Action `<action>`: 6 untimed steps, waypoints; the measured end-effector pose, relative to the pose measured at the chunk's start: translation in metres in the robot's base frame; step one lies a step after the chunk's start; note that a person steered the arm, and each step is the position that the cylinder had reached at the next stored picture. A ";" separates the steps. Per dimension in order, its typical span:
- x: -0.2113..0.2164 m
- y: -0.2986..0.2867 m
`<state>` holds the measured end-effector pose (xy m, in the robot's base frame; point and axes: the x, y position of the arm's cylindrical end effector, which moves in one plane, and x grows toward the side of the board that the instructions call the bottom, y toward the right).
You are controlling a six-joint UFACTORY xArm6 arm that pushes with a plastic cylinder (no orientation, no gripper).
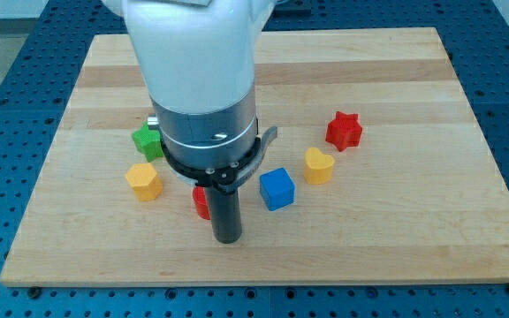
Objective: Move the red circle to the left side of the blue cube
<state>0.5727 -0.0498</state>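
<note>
The red circle [201, 202], likely light, rigid and easy to slide, sits touching my jawless tip [227, 239], left of the blue cube [277, 188].

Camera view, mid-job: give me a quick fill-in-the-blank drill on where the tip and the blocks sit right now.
1. My tip sits just to the view's ____ of the partly hidden red circle.
2. The block directly to the view's right of the red circle is the ____ cube.
3. The yellow heart-like block lies between the blue cube and the red ____.
4. The arm hides a small part of the ____ star.

Missing words: right; blue; star; green
</note>
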 end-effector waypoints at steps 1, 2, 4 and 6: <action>0.000 -0.005; 0.000 -0.020; -0.003 -0.032; -0.040 -0.021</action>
